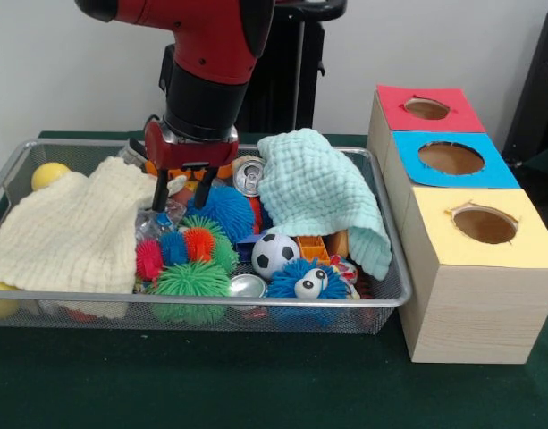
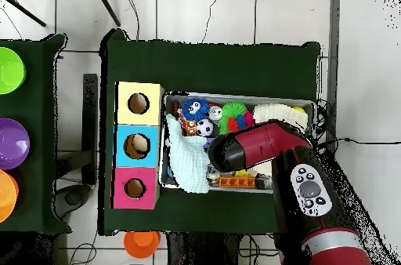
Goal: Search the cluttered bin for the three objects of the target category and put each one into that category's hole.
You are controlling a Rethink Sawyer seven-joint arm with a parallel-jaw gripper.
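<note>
Pincer [image 1: 180, 192] open, low in bin [image 1: 381, 299], hemmed by cloths.

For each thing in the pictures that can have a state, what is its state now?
gripper: open, lowered into the bin.
soda can: tilted, partly under the mint cloth.
mint cloth: crumpled, draped over the bin's rim.
cream cloth: spread over toys.
soccer ball: uncovered.

Toys under pale yellow cloth [image 1: 72, 234] & mint cloth [image 1: 323, 192]; arm [image 1: 211, 54] cut at top edge.
</note>
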